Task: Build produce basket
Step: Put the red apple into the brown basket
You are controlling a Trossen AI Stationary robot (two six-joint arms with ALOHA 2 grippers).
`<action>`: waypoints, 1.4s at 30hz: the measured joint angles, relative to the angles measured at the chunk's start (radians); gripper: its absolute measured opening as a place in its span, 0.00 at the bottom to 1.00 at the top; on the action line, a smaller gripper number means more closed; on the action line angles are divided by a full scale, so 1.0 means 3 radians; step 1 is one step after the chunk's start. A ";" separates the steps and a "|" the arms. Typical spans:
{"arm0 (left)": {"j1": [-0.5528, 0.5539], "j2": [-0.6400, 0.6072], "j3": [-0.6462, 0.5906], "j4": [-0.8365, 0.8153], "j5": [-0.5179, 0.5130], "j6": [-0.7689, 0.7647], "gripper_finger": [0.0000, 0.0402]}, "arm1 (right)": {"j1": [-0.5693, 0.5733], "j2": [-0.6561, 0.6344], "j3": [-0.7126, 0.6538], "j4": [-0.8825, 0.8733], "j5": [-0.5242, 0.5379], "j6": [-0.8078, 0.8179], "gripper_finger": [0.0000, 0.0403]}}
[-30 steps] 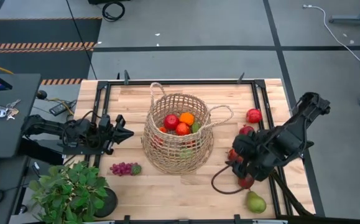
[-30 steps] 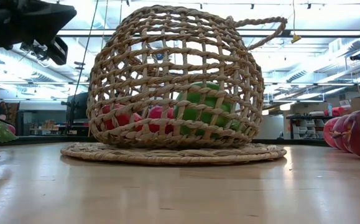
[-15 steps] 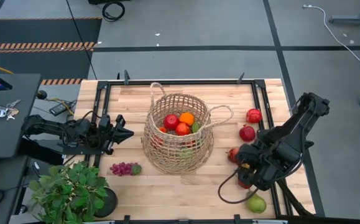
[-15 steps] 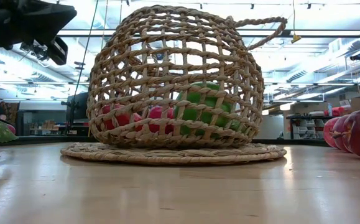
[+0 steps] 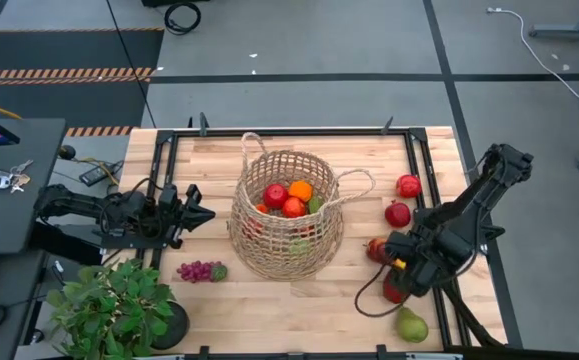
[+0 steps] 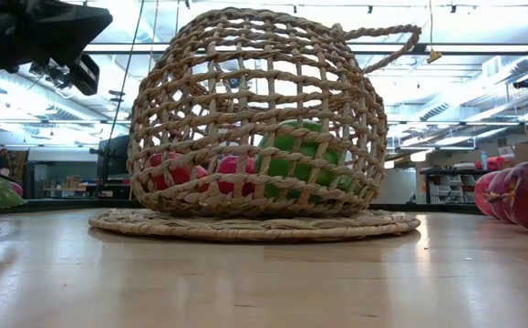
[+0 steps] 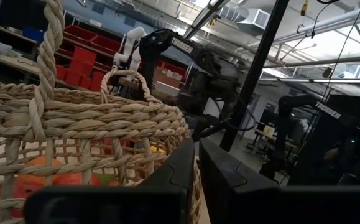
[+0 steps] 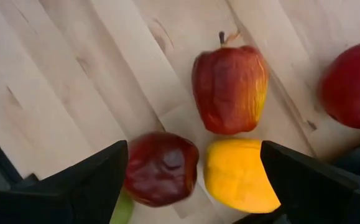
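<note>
The tan straw basket (image 5: 287, 226) stands on its flat base at the table's middle, with red apples, an orange and green fruit inside it (image 5: 291, 197). My left gripper (image 5: 205, 213) waits shut just left of the basket, its fingers (image 7: 195, 168) level with the rim (image 7: 105, 124). My right gripper (image 5: 401, 272) hangs open, pointing down over loose produce at the right. In the right wrist view a dark red fruit (image 8: 161, 168) and a yellow pepper (image 8: 242, 175) lie on the table between its fingers. A red apple (image 8: 229, 87) lies just beyond.
More red fruits (image 5: 408, 185) (image 5: 397, 213) lie at the right and a pear (image 5: 411, 325) near the front right corner. Purple grapes (image 5: 199, 270) lie front left of the basket. A potted plant (image 5: 119, 305) stands at the front left corner.
My right gripper has sunk toward the fruits at the table's right and tipped more steeply downward, staying open. A red fruit that the arm covered now shows behind it. The left arm and the basket have kept still.
</note>
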 joint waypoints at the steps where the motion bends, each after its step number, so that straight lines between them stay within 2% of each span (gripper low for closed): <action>1: 0.0000 0.0000 0.0000 0.0000 0.0000 0.0000 0.08 | -0.0061 -0.0062 -0.0067 0.0044 -0.0055 -0.0062 0.93; 9: 0.0001 0.0000 0.0000 0.0000 0.0000 0.0000 0.07 | -0.0677 -0.0373 -0.0428 0.0237 -0.0269 -0.1053 0.97; 15: 0.0001 0.0000 0.0000 0.0000 0.0000 0.0001 0.07 | -0.1082 -0.0341 -0.0664 0.0560 -0.0365 -0.1927 0.99; 19: 0.0001 0.0001 0.0000 0.0000 0.0000 0.0000 0.08 | -0.1221 -0.0260 -0.0804 0.0681 -0.0364 -0.2251 0.99; 23: 0.0001 0.0000 0.0000 -0.0003 -0.0001 0.0000 0.08 | -0.1271 -0.0152 -0.0939 0.0805 -0.0372 -0.2408 0.99; 34: 0.0001 0.0001 0.0000 -0.0003 -0.0001 0.0001 0.07 | -0.1276 0.0107 -0.1360 0.1463 -0.0479 -0.2417 0.99; 42: 0.0001 0.0001 0.0000 -0.0003 -0.0001 0.0001 0.08 | -0.1275 0.0311 -0.1404 0.1716 -0.0563 -0.2417 0.99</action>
